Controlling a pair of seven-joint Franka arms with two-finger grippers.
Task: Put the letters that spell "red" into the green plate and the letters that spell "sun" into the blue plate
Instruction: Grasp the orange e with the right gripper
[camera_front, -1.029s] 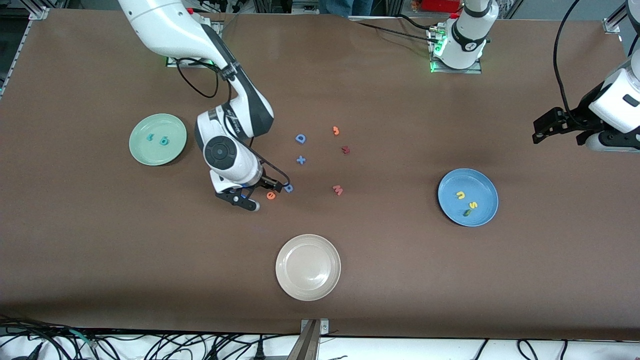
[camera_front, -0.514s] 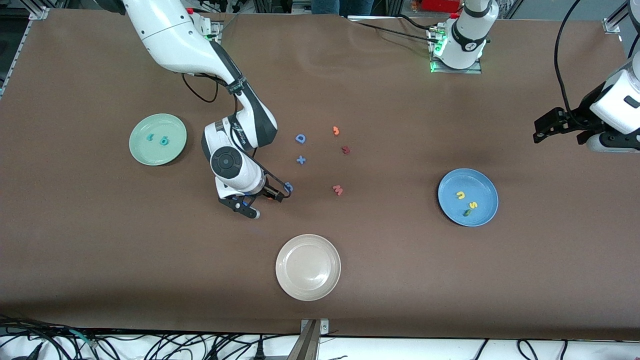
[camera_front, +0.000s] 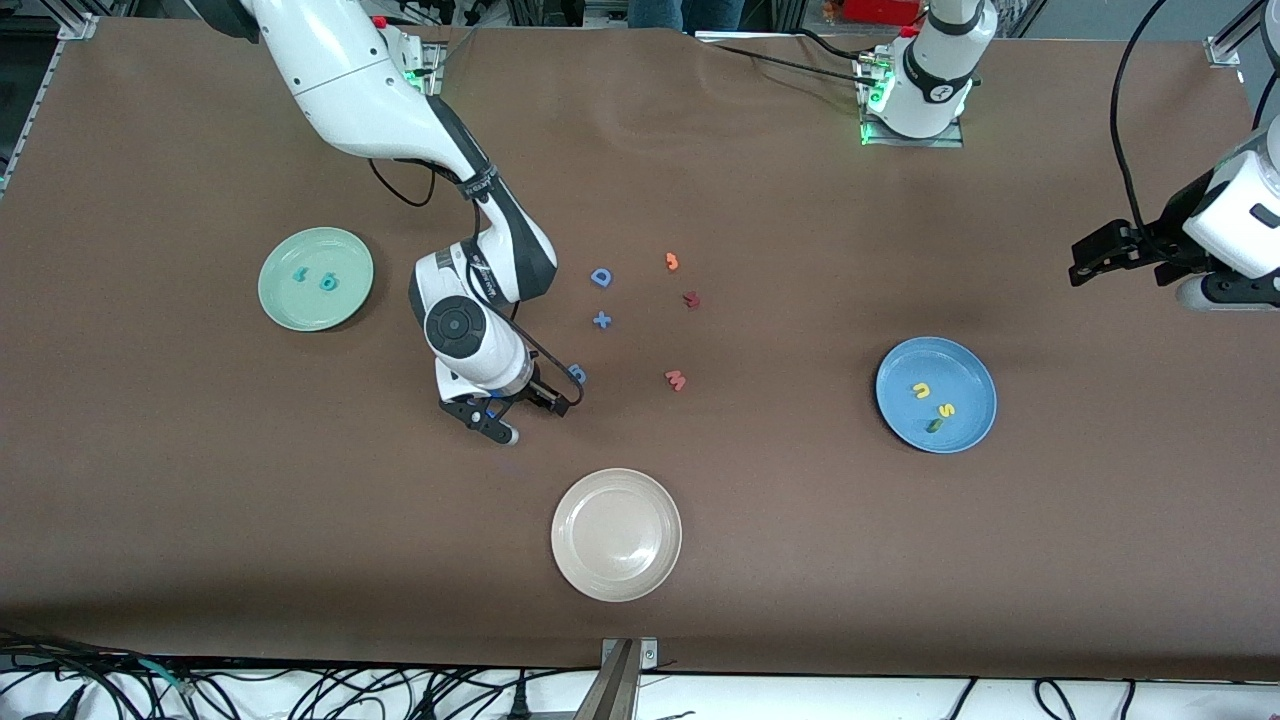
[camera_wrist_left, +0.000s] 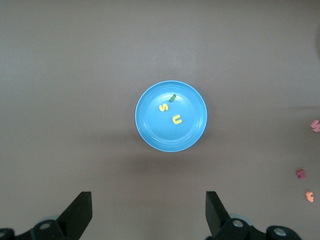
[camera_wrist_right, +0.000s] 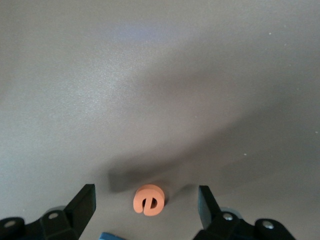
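The orange e (camera_wrist_right: 148, 200) lies flat on the brown table, between the spread fingers of my open right gripper (camera_wrist_right: 146, 204), untouched. In the front view that gripper (camera_front: 530, 414) hangs low over the letter and hides it. The green plate (camera_front: 290, 305) holds a teal r (camera_front: 298, 274) and a teal d (camera_front: 328, 282). Toward the left arm's end, the blue plate (camera_front: 965, 375) holds a yellow u (camera_front: 921, 390), a yellow s (camera_front: 945, 410) and a green n (camera_front: 932, 425). My left gripper (camera_front: 1105, 255) waits open and empty in the air, with the blue plate (camera_wrist_left: 150, 130) in its view.
A blue 6-shaped piece (camera_front: 577, 374) lies right beside the right gripper. Farther from the front camera are a blue plus (camera_front: 601, 320), a blue D (camera_front: 601, 277), an orange hooked piece (camera_front: 672, 262) and a dark red piece (camera_front: 691, 299). A pink w (camera_front: 676, 380) and an off-white plate (camera_front: 570, 560) lie nearby.
My right gripper has shifted over the orange e and come down around it, so the letter no longer shows in the front view. The left arm has barely moved.
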